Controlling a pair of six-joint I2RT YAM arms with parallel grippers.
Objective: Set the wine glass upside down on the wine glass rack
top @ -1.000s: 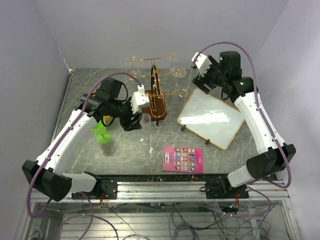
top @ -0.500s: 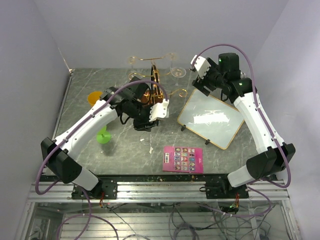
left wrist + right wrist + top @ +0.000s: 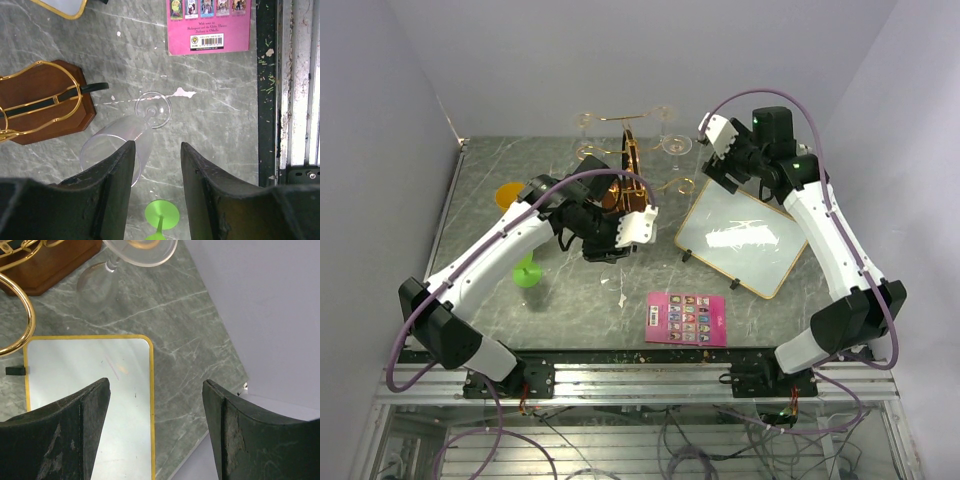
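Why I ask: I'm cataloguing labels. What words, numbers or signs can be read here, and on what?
On the pink book: small print and a barcode with digits, all too small to read.
On the whiteboard: faint smudges only, no legible writing.
No other text is visible.

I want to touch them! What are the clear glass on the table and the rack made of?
Glass: see-through, likely real glass or maybe clear plastic. The grey table shows right through it and its rims glint.
Rack: thin, shiny gold wire, probably metal.
Base: dark brown and smooth, and looks like wood.
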